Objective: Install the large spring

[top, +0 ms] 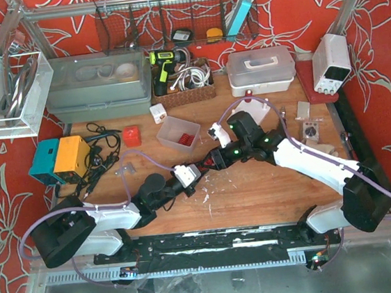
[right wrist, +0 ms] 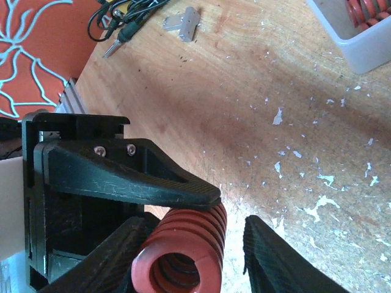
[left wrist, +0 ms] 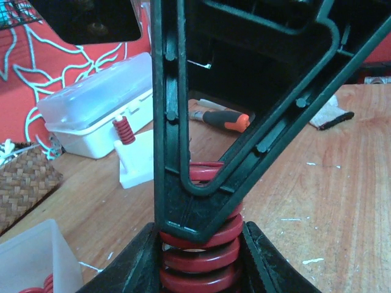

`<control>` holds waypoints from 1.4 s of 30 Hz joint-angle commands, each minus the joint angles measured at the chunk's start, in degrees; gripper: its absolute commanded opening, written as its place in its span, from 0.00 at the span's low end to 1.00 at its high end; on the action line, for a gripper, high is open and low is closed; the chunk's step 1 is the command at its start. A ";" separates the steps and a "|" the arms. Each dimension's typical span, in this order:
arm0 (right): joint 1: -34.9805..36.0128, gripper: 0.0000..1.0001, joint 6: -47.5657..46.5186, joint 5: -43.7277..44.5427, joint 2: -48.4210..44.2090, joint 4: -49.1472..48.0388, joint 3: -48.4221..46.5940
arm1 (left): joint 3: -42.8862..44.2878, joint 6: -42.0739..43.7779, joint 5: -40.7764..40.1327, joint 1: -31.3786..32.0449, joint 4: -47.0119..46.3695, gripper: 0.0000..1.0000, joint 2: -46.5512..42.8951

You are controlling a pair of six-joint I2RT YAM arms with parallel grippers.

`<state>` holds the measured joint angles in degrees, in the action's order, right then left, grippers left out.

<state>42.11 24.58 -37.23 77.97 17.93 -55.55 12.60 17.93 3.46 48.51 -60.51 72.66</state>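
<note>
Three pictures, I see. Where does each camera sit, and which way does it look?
Top external: above and behind, looking down on the table; left arm and right arm show.
Left wrist: on the left arm, looking along its jaws, shut on the large spring; the other arm's jaw crosses in front.
Right wrist: on the right arm, looking down at the table between its open jaws.
Both wrist views share the spring.

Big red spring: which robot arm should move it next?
Probably right: the right end effector is open around the spring, which the left end effector grips, and the white stand sits on the right arm's side.
</note>
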 commanded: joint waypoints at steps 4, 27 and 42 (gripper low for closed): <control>0.43 0.32 -0.63 -0.86 0.89 -0.03 -0.33 | -0.03 -0.78 -0.53 0.63 -5.85 0.00 0.08; -6.32 0.00 -11.86 44.18 0.72 13.86 -13.86 | 2.31 -6.31 -11.66 0.62 -0.89 1.00 0.24; -23.95 0.00 -14.00 52.72 16.42 15.16 -27.91 | 9.26 -16.48 -21.58 0.62 13.88 1.00 0.40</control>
<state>20.75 11.66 12.32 91.70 32.14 -78.54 21.98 3.60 -15.44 48.86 -48.60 72.82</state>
